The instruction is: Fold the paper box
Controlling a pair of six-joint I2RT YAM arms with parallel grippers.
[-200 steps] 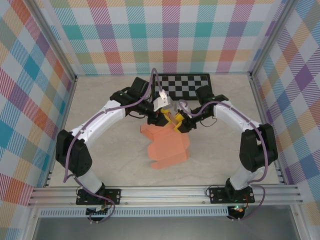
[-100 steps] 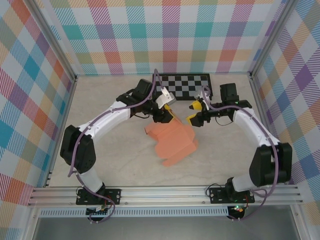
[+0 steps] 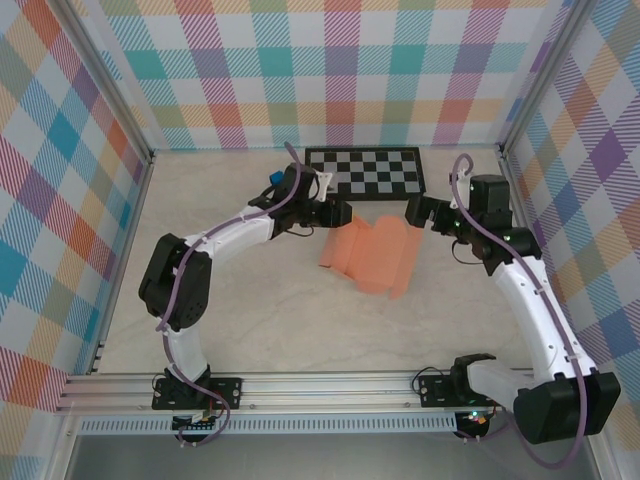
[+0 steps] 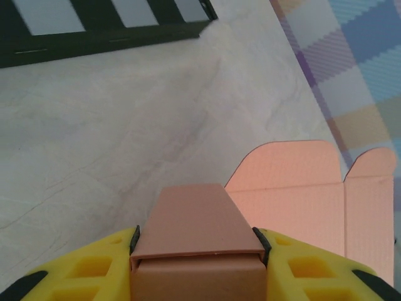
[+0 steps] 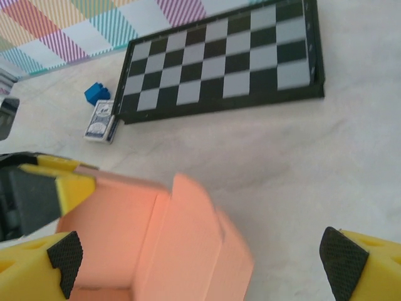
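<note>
Left arm holds a flap, right arm waits open beside the box

The paper box [image 3: 372,255] lies on the table [image 3: 230,300] in the middle of the workspace, just in front of the checkerboard [image 3: 365,172] and between the two arms. It is partly formed: the top view shows several bent panels, and the left wrist view shows flat panels with rounded flaps spread on the table further ahead.

The left gripper [image 3: 338,212] is at the far left edge of the box. Its yellow fingers [image 4: 81,276] are closed on a folded flap, which sits tightly between them. I think this grip is there to anchor the cardboard, so that it does not slide or spring back when the other side is pushed.

The right gripper [image 3: 417,212] is at the far right corner of the box. Its fingers are spread wide and hold nothing; the orange cardboard lies low between them. Such a wide opening probably leaves room to come over a panel or press it down.

A small blue cube [image 5: 96,93] and a card pack [image 5: 100,127] lie near the left end of the checkerboard, apart from the box.

The folding seems to be in the middle, since flaps are not yet closed
</note>
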